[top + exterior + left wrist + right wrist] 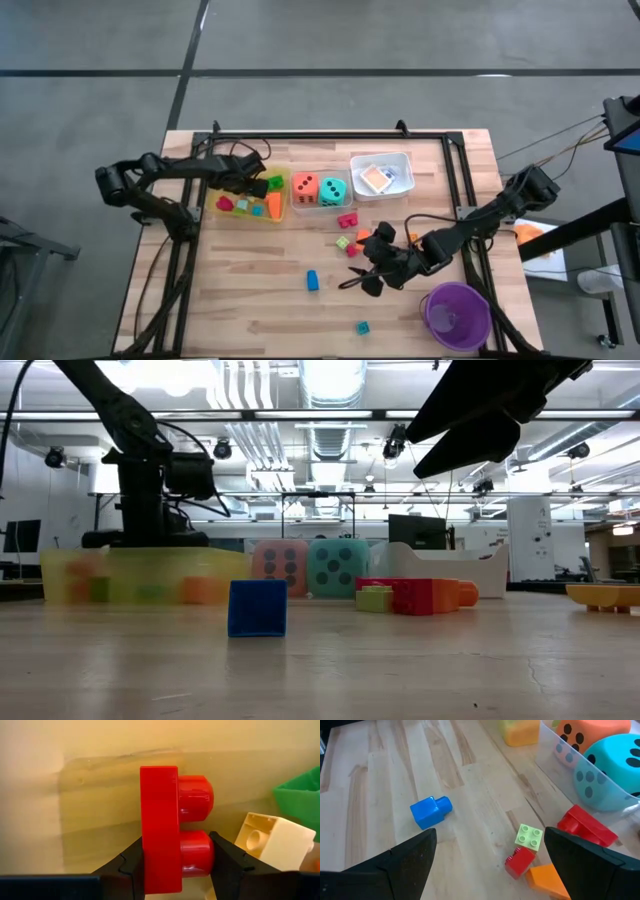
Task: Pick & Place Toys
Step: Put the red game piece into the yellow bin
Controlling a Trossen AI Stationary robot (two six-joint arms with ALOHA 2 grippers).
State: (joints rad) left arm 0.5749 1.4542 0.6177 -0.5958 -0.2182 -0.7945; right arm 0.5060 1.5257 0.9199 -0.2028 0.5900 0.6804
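My left gripper [256, 187] reaches down into the yellow tray [232, 212] at the table's far left, shut on a red two-stud block [160, 820]. A cream block [275, 842] and a green one [300, 800] lie in the tray beside it. My right gripper [368, 276] hangs open over the table's middle right, with nothing between its fingers. On the wood below it lie a blue block [430, 811], a light-green block [530, 836], small red [520, 861] and orange [547, 877] blocks, and a larger red block [585, 827]. My left gripper pinches the red block between its two fingers. One finger lies on the flat base [145, 865] and the other on the end of one stud [207, 852]. The fingers come from above, pointing down into the yellow tray. Whether the block touches the tray floor I cannot tell.
A clear tray [296, 207] holds an orange die [306, 188] and a teal die [333, 191]. A white tray [404, 160] with cards stands at the far right. A purple cup [457, 315] stands at the near right, and a small teal block [363, 327] lies near the front edge.
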